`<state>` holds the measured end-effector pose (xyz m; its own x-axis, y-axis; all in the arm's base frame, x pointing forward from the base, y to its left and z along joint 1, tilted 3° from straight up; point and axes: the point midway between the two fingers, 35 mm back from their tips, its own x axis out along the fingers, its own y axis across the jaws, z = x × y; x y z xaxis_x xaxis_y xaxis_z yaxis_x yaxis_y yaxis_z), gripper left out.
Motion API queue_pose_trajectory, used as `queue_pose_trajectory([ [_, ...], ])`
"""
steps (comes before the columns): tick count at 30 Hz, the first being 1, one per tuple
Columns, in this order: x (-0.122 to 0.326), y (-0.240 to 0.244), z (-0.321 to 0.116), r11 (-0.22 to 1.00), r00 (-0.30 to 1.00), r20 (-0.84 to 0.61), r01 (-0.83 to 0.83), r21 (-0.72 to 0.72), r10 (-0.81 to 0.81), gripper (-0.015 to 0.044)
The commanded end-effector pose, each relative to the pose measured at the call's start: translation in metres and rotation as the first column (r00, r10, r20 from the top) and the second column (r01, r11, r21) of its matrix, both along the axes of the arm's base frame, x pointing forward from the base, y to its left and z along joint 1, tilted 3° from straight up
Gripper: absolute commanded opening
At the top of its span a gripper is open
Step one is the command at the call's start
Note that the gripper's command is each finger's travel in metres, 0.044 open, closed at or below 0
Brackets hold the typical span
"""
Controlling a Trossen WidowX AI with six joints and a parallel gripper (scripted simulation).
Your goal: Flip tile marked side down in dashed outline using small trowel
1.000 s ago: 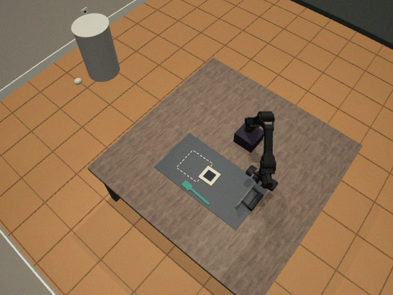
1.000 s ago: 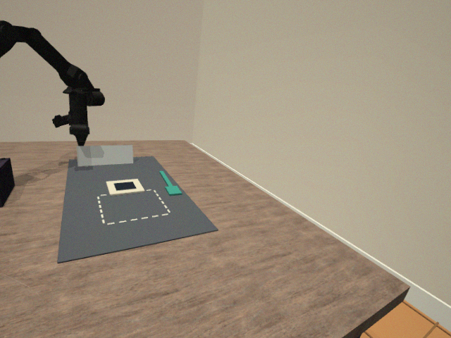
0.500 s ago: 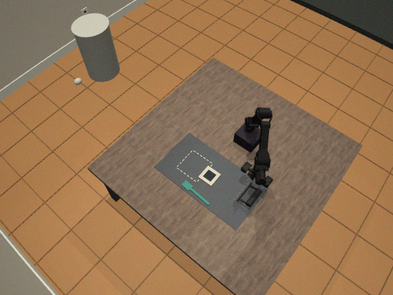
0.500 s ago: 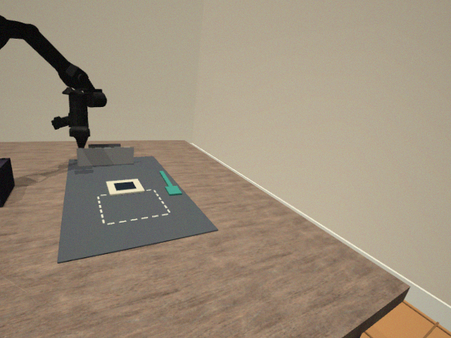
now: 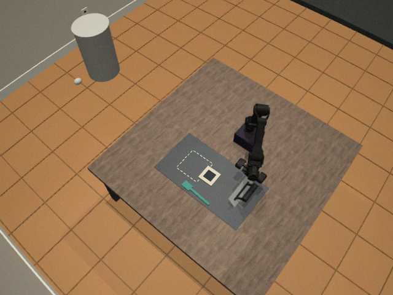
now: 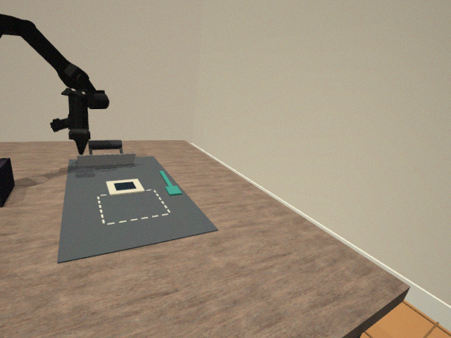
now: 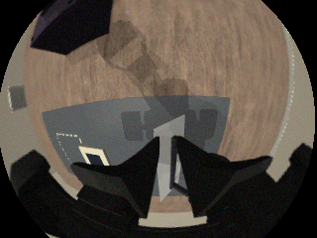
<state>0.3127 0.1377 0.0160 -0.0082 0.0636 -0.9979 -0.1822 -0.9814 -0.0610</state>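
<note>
The ivory tile (image 5: 209, 175) (image 6: 125, 186) (image 7: 94, 158) lies flat, dark-square side up, mostly outside the dashed outline (image 5: 193, 150) (image 6: 122, 221) and covering part of one edge. A small teal trowel-like tool (image 5: 186, 185) (image 6: 173, 190) lies flat along the mat's edge, outside the wrist view. A larger grey plate (image 5: 239, 193) (image 6: 106, 160) (image 7: 169, 128) with a dark bar handle (image 6: 105, 144) stands tilted at the mat's other end. My gripper (image 6: 80, 153) (image 7: 168, 139) is slightly open and empty, pointing down close above the plate, beside the handle. In the top view its fingertips are hidden.
The dark mat (image 5: 234, 219) (image 6: 83, 243) (image 7: 99, 121) lies on the wooden table (image 5: 158, 126) (image 6: 254, 276). A dark box (image 5: 244, 137) (image 6: 5, 182) (image 7: 74, 30) is by the arm's base. A grey cylinder (image 5: 98, 50) and a white ball (image 5: 77, 81) are on the floor.
</note>
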Motion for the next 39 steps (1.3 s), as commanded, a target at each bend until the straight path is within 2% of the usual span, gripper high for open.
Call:
queue_pose_trajectory([
  [1,0.000,0.000,0.000,1.000,1.000,0.000,0.000,0.000,0.000,0.0100],
  [12,0.001,0.001,0.001,1.000,1.000,0.001,-0.002,-0.001,0.002,0.0100],
  [30,0.015,0.081,0.026,1.000,1.000,0.008,-0.004,0.006,0.004,0.0100],
  [39,0.014,0.082,0.026,1.000,1.000,0.010,-0.013,0.009,0.013,0.0100],
])
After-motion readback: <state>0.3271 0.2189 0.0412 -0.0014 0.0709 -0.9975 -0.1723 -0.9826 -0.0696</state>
